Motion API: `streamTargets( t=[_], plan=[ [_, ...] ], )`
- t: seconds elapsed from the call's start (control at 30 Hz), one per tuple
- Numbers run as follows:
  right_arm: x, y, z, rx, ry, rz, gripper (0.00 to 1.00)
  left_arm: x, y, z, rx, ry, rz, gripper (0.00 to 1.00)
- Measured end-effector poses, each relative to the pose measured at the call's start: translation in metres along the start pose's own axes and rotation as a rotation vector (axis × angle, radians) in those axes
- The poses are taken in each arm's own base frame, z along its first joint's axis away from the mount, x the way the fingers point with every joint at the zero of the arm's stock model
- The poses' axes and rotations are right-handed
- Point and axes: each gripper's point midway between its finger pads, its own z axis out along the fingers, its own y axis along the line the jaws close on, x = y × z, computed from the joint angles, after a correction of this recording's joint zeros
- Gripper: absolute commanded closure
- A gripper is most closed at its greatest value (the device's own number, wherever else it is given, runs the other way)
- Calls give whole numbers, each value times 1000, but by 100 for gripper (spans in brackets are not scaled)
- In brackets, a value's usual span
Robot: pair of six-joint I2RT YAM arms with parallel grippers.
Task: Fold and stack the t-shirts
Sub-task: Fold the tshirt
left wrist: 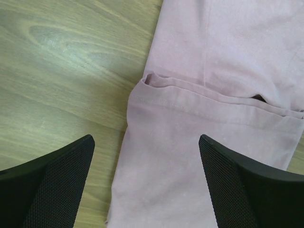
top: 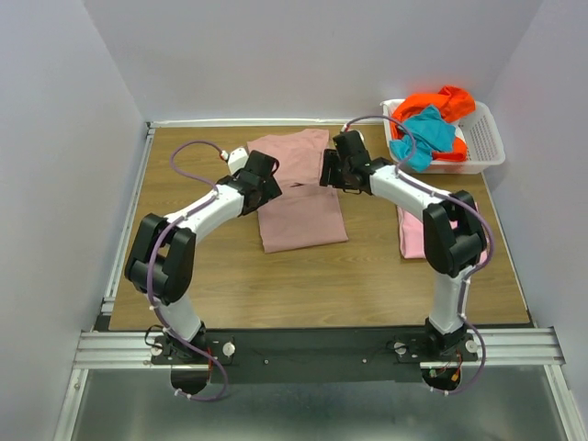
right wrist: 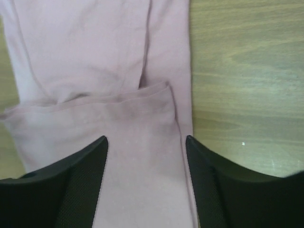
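Top view: dusty rose t-shirt lies flat mid-table, a long narrow shape running from near the far edge toward me. A hemmed edge crosses it about halfway, where 1 layer lies over another.

Left gripper: jaws spread wide, holding nothing. It sits over the shirt's left edge at the hem line. In the wrist view, 1 finger is over bare wooden table and the other over cloth. I cannot tell whether the fingertips touch the fabric.

Right gripper: also spread, nothing between the fingers. It sits over the shirt's right edge at the same hem line. 1 finger is over cloth, the other at the edge where cloth meets wood. Contact again unclear.

The 2 grippers face each other across the shirt's width, 1 at each side.

Light pink t-shirt lies on the right side of the table, well apart from the rose one and partly hidden under the right arm.

White slotted basket sits at the far right corner. In it, an orange t-shirt and a teal t-shirt are bunched together, the teal one draped over the near rim.
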Motion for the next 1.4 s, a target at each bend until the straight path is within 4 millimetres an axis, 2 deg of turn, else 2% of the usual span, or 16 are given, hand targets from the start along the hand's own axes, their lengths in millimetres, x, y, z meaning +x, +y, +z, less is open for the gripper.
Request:
streamTargets(
  t=[0.03,0.1,0.23,0.4,0.53,0.63,0.73,0.8,0.97,1.0,1.03,1.07,1.1,1.17,1.2,1.4],
  plan=[
    [1,2,-3,-16,4,-3,24,0,1,-2,2,-1,0,2],
    [8,5,-19,-58,18,-10,0,-2,4,-11,16,-9,-2,2],
    [26,6,-45,-126,47,-6,0,7,16,-27,47,-1,3,2],
    [72,-17,-67,-115,114,13,0,34,34,-37,89,49,15,2],
    [116,-37,-72,-79,197,46,3,78,49,-46,142,132,51,2],
    [140,-48,-72,-50,248,69,9,103,53,-47,174,192,72,2],
    [148,-52,-72,-37,266,88,17,113,52,-46,197,219,77,20],
    [149,-51,-71,-37,267,101,29,117,50,-44,213,230,80,35],
    [151,-49,-66,-47,274,117,42,124,45,-35,229,249,85,51],
    [152,-48,-64,-47,276,120,51,124,42,-33,238,249,87,57],
    [151,-47,-62,-53,271,123,54,124,39,-31,244,248,87,59],
    [150,-46,-61,-57,268,128,64,125,38,-30,248,250,87,61],
    [151,-45,-59,-59,270,131,69,124,35,-28,254,249,86,77],
    [153,-44,-56,-64,278,134,79,124,31,-25,260,249,86,92],
    [153,-43,-55,-67,278,135,92,126,31,-22,258,253,81,100],
    [156,-41,-56,-85,282,145,97,129,23,-23,284,258,86,100]
  ],
)
